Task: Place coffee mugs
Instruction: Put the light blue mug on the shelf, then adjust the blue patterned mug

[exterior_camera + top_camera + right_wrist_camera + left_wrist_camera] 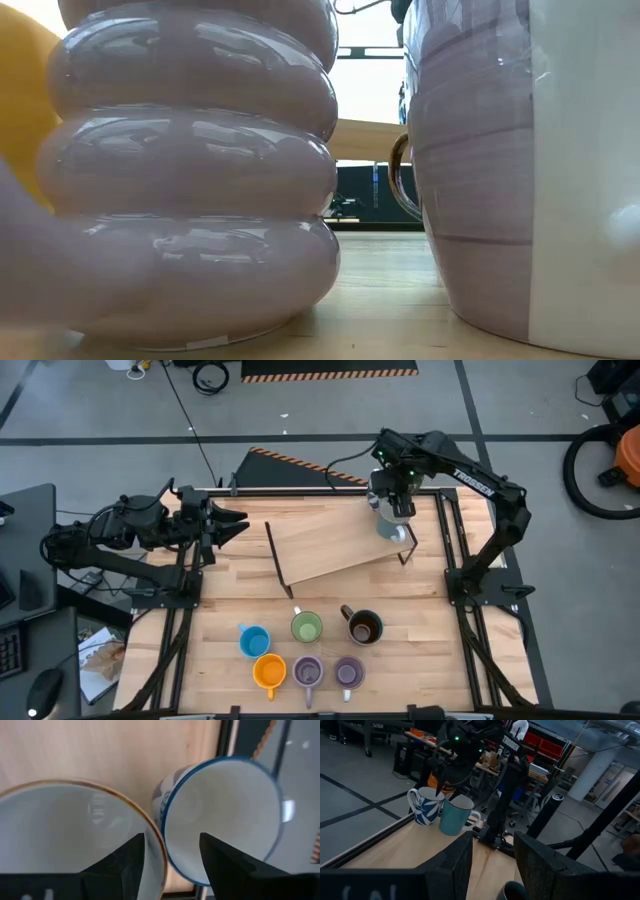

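Observation:
Two mugs stand on the right end of a raised wooden shelf [335, 545]: a white mug with blue leaves [425, 806] and a pale grey-blue mug [455, 816]. My right gripper [171, 845] hangs open above them, one finger over each mug's mouth, their adjoining rims between the fingers. Six mugs stand near the table's near edge: blue [254, 640], green [306, 626], dark brown [364, 627], orange [269, 672] and two purple [307, 673] [348, 673]. My left gripper [235, 523] waits open at the table's left edge. My right gripper comes from above, pointing down, with one finger [132, 857] over the gold-rimmed pale mug [75, 835] and the other [220, 860] over the blue-rimmed white mug [225, 805]. Whether either finger touches a mug, I cannot tell. Both mugs stand upright on the shelf.
The shelf is a slanted board on dark wire legs [282, 565] across the far middle of the table. Bare table lies between it and the mug group. In the low view a ribbed purple mug [190, 170] and a second mug [500, 170] fill the picture.

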Controlling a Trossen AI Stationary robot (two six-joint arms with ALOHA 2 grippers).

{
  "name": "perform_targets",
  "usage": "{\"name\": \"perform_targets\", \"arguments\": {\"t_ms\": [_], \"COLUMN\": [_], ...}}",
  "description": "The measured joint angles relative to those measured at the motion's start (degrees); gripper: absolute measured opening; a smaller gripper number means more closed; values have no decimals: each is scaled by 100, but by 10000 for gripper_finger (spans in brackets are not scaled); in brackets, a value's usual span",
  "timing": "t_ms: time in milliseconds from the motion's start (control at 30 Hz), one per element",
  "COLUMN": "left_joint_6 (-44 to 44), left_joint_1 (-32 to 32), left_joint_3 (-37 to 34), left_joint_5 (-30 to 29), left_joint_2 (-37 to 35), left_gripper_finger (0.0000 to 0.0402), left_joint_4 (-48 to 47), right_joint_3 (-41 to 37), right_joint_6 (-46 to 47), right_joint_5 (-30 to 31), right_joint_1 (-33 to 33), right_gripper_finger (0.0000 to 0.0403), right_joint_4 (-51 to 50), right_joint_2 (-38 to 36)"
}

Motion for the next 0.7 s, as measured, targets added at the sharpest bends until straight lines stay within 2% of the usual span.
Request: {"name": "perform_targets", "arguments": {"t_ms": [300, 700], "left_joint_6": [7, 2], "left_joint_1": [0, 0], "left_joint_3": [0, 0], "left_joint_5": [0, 1], "left_joint_2": [0, 0], "left_gripper_finger": [151, 151], "left_joint_4": [-2, -4], "right_joint_3": [0, 0], "right_joint_6": [-34, 4], "right_joint_5": [-255, -269], "right_joint_1": [36, 250], "right_gripper_finger": [176, 157], "right_joint_4": [-277, -412], "right_joint_2": [89, 80]}}
